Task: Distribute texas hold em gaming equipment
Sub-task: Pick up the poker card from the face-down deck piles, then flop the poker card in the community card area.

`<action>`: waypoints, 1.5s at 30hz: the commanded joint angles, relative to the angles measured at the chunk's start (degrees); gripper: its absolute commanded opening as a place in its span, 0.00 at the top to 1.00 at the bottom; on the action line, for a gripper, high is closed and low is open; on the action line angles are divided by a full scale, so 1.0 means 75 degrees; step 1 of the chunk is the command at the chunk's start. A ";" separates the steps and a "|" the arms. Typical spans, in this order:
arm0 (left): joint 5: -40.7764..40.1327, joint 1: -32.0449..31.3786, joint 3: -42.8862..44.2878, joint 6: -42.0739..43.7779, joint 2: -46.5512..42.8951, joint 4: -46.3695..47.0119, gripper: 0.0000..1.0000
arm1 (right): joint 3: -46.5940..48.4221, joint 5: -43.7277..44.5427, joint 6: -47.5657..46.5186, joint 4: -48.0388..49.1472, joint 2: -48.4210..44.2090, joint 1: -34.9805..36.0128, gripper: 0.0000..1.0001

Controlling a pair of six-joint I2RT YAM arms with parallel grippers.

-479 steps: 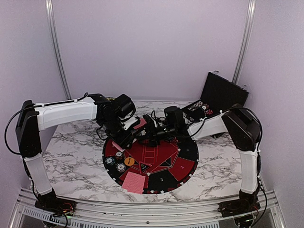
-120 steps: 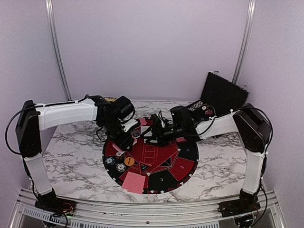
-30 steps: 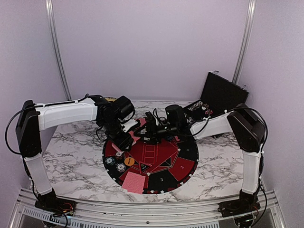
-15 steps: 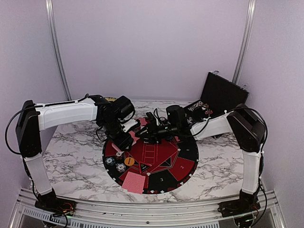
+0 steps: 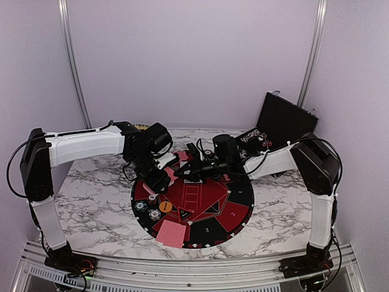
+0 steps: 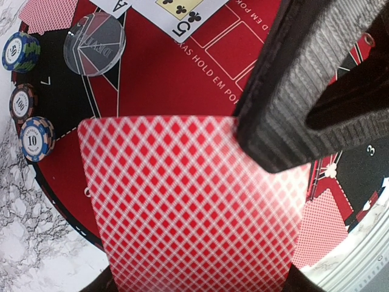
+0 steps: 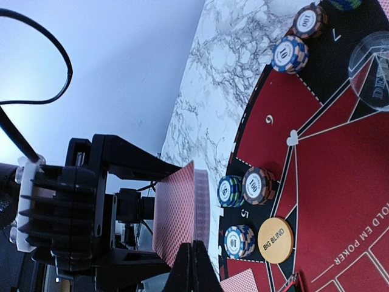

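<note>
The marble table [image 5: 91,207] carries the round red-and-black mat [image 5: 240,210]. The black case [image 5: 285,118] stands open at the far right, off the mat. Both arms meet above the far-left part of the mat.

**Grippers.** The left gripper [image 7: 146,213] is clamped on the deck [image 7: 199,201] and holds it upright above the mat. The right gripper [image 7: 193,248] has its fingers [image 6: 285,91] pressed together on a corner of the top card [image 6: 182,207], whose pink-red back faces the left wrist camera. Whether one card or several is pinched cannot be told.

**Done, as laid out:**
- A face-down card pile [image 5: 172,233] lies at the near rim of the mat, and a second one [image 6: 322,228] lies farther round the rim.
- A face-up five of clubs [image 6: 176,9] lies toward the centre, with another face-up card beside it, cut off by the frame.
- Chip stacks stand along the left side of the mat. Three form a group [image 7: 258,184] just beside the orange Big Blind disc [image 7: 275,240]. Three more [image 7: 290,53] sit farther round the rim.
- The clear dealer disc [image 6: 94,44] rests on the mat near those three stacks.

**Left to do, as a judgement:**
- The deck is thick, so most cards appear undealt.
- In the top view no chips are discernible on the right half of the mat, so those seats probably await chips and cards.
- The step in hand appears to be drawing the next card off the deck.
</note>
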 commanded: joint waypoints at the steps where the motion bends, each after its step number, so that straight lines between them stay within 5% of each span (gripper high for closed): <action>1: -0.0047 0.0063 -0.0023 0.0102 -0.0176 -0.0051 0.76 | 0.0098 -0.0020 -0.0031 0.0108 -0.0218 -0.0016 1.00; 19: -0.0121 0.0177 -0.0313 0.0044 -0.0396 0.0010 0.76 | -0.0217 0.0154 0.0055 0.0097 -0.0658 -0.0395 1.00; 30: -0.0108 0.0474 -0.0861 -0.0038 -0.0723 0.0282 0.76 | -0.0431 0.1401 -0.1052 -0.2083 -0.1496 -0.0707 1.00; 35: -0.0058 0.0781 -0.1146 -0.0039 -0.0870 0.0378 0.76 | -0.0068 0.3187 -0.1830 -0.4183 -0.1870 -0.0642 1.00; 40: 0.0104 0.1165 -0.1353 -0.0016 -0.0983 0.0527 0.76 | 0.1562 0.6911 -0.2546 -0.7295 -0.1691 0.0240 1.00; 45: 0.0108 0.1408 -0.1417 -0.0015 -0.0995 0.0611 0.76 | 0.3034 0.9045 -0.2386 -0.9168 -0.0919 0.0974 1.00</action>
